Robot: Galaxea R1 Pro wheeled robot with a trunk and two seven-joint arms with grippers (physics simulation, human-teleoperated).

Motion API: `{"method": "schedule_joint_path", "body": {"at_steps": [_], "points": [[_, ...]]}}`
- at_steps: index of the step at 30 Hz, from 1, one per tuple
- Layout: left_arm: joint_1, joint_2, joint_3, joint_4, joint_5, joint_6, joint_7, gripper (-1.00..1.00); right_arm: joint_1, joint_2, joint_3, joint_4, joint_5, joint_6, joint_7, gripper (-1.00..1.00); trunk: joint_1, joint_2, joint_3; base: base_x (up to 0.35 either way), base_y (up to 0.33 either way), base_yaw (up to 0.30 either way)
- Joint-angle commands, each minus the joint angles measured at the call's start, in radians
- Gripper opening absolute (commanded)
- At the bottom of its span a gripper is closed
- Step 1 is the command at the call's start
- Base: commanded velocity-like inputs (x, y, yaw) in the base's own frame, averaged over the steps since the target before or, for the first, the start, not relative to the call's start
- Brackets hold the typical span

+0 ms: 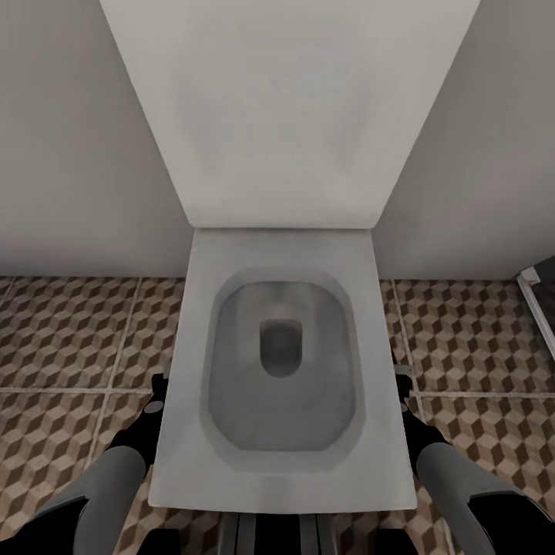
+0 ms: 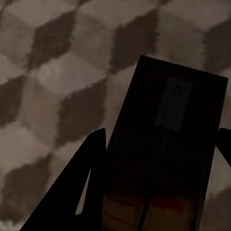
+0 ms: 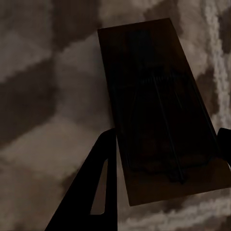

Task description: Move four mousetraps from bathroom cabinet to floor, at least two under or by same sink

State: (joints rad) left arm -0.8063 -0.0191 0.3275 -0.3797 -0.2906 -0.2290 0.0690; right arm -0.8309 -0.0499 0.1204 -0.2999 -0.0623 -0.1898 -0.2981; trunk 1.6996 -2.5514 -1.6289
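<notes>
Both tools perhaps behind toilet [image 1: 281, 370]

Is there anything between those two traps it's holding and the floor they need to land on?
Nothing visible. Each wrist view shows a mousetrap, left and right, between the fingers with only the patterned floor beyond. The toilet sits between the arms.

White toilet [image 1: 282, 370] stands on cube-patterned floor [image 1: 69, 339].

Cube-patterned brown, beige and cream floor [image 1: 69, 339] spans the lower frame on both sides of a white toilet [image 1: 281, 370] standing at centre. In the wrist views, a trap [image 2: 163, 159] and a second trap [image 3: 159, 106] appear against the same tiles; contact unclear.
</notes>
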Motion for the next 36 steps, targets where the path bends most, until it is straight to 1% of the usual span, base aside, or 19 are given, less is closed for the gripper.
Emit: {"method": "schedule_joint_path", "body": {"at_steps": [1,8,16,22,27,31,33,36], "points": [[-0.001,-0.001,0.005,0.001,-0.012,-0.004,0.004,-1.00,-0.001,-0.001,0.008,0.001,-0.008,-0.004,-0.004,-1.00,0.000,0.000,0.000,0.008,0.000,0.000],[-0.001,-0.003,0.007,0.001,-0.014,-0.002,0.011,-1.00,-0.001,-0.001,0.008,0.001,-0.008,-0.004,-0.004,-1.00,0.000,0.000,0.000,0.013,0.000,0.000],[-0.001,-0.002,0.006,0.001,-0.016,-0.003,0.009,-1.00,-0.001,-0.001,0.008,0.001,-0.008,-0.004,-0.004,-1.00,0.000,0.000,0.000,0.138,0.000,0.000],[-0.001,-0.002,0.003,0.001,-0.016,-0.004,0.006,-1.00,-0.001,-0.001,0.008,0.001,-0.008,-0.005,-0.004,-1.00,0.000,0.000,0.000,0.024,0.000,0.000],[-0.001,0.003,0.002,0.018,-0.012,-0.003,0.000,-1.00,-0.001,-0.002,0.007,0.004,-0.009,-0.004,-0.005,-1.00,0.000,0.000,0.000,0.004,0.000,0.000],[-0.001,0.005,0.002,0.028,-0.011,-0.003,-0.001,-1.00,-0.001,-0.004,0.006,0.034,-0.011,-0.005,-0.005,-1.00,0.000,0.000,0.000,0.000,0.000,0.000],[-0.001,0.008,0.002,0.036,-0.011,-0.003,-0.002,-1.00,-0.001,-0.006,0.005,0.064,-0.011,-0.009,-0.006,-1.00,0.000,0.000,0.000,0.000,0.000,0.000],[-0.001,0.020,0.002,0.056,-0.010,-0.004,-0.003,-1.00,-0.001,-0.009,0.003,0.102,-0.011,-0.014,-0.007,-1.00,0.000,0.000,0.000,0.000,0.000,0.000]]}}
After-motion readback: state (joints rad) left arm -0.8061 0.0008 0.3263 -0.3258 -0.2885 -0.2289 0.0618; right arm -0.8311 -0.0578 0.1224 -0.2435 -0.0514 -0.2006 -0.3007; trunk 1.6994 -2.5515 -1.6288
